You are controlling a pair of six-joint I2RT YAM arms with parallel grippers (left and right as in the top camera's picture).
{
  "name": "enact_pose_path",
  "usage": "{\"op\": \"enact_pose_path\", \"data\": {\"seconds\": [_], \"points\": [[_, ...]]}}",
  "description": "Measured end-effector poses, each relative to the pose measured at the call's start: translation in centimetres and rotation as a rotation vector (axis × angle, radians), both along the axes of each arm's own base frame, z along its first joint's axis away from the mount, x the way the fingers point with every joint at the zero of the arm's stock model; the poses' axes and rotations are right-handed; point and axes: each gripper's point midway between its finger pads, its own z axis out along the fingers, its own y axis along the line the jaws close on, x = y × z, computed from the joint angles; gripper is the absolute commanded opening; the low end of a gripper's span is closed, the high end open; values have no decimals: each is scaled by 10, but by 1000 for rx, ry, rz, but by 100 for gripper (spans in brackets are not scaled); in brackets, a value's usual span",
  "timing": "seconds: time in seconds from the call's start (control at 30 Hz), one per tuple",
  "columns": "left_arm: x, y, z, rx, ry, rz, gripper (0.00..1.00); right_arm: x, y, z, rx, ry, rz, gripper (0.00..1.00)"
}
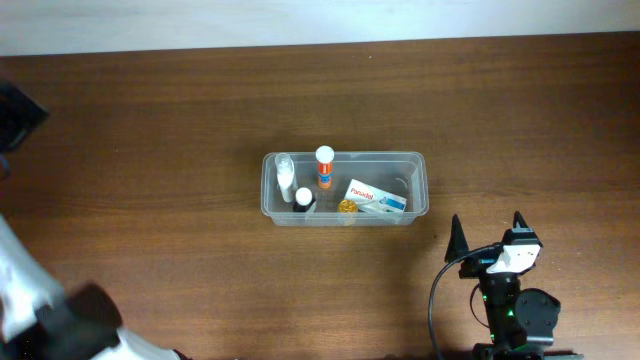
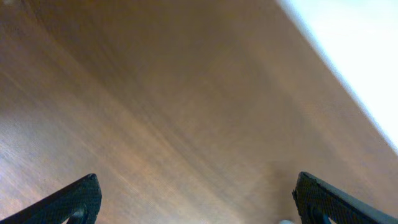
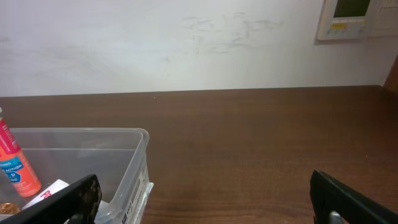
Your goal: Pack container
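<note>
The clear plastic container (image 1: 420,186) stands at the table's middle. It holds a small clear bottle with a white cap (image 1: 285,175), a dark bottle with a white cap (image 1: 303,198), an upright orange tube (image 1: 324,167), a gold round item (image 1: 347,207) and a white and blue box (image 1: 376,198). My right gripper (image 1: 488,230) is open and empty, in front of and right of the container. Its wrist view (image 3: 205,190) shows the container's right end (image 3: 140,152) and the orange tube (image 3: 12,165). My left gripper (image 2: 198,190) is open and empty over bare table, in a blurred view.
The left arm (image 1: 30,300) is a blur at the overhead view's lower left edge. A white wall (image 3: 186,43) runs behind the table's far edge, with a wall panel (image 3: 351,15) at the upper right.
</note>
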Motion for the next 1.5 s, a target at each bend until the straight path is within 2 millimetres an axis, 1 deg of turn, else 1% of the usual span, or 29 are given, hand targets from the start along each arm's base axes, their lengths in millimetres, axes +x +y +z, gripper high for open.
{"op": "enact_pose_path", "data": {"seconds": [0.03,0.07,0.1,0.17,0.2,0.23,0.27,0.3,0.37,0.43,0.5,0.53,0.63,0.73,0.83,0.87,0.93,1.03,1.07,1.1,1.17,1.27,1.3,1.33,1.4,1.5], "points": [[-9,-5,19,28,-43,1,99,0,0,0,0,0,0,98],[-22,-13,44,70,-100,4,99,0,0,0,0,0,0,98],[-35,-20,64,103,-147,7,99,0,0,0,0,0,0,98],[-66,-35,105,184,-242,22,99,0,0,0,0,0,0,99],[-85,-44,125,229,-293,34,99,0,0,0,0,0,0,98],[-99,-50,138,259,-327,42,100,0,0,0,0,0,0,98],[-116,-57,151,295,-361,57,99,0,0,0,0,0,0,98],[-132,-64,160,322,-383,71,99,0,0,0,0,0,0,98],[-161,-76,169,357,-401,94,100,0,0,0,0,0,0,98],[-189,-89,168,373,-394,109,99,0,0,0,0,0,0,98],[-208,-103,166,382,-393,98,99,0,0,0,0,0,0,98],[-221,-115,167,388,-412,71,99,0,0,0,0,0,0,98],[-238,-130,172,407,-468,31,99,0,0,0,0,0,0,98],[-256,-145,182,435,-570,-14,99,0,0,0,0,0,0,98],[-269,-151,185,463,-654,-31,99,0,0,0,0,0,0,98],[-270,-151,186,474,-678,-31,99,0,0,0,1,0,0,98],[-268,-148,179,488,-708,-29,99,0,0,0,0,0,0,98],[-250,-141,157,495,-715,-25,99,0,0,0,0,0,0,98],[-239,-138,143,493,-702,-26,100,0,0,0,0,0,0,98],[-231,-135,135,495,-701,-23,99,0,0,0,0,0,0,98],[-210,-128,111,497,-705,-20,99,0,0,0,-1,1,0,98],[-183,-120,78,512,-745,-10,99,0,0,0,0,1,0,98],[-173,-118,59,514,-751,-8,99,0,0,0,0,0,0,98],[-162,-115,43,526,-797,-5,99,0,0,0,0,0,0,99],[-151,-116,31,540,-871,-7,99,0,0,0,0,0,0,98],[-135,-118,-3,543,-936,-26,99,0,0,0,0,2,0,98]]}}
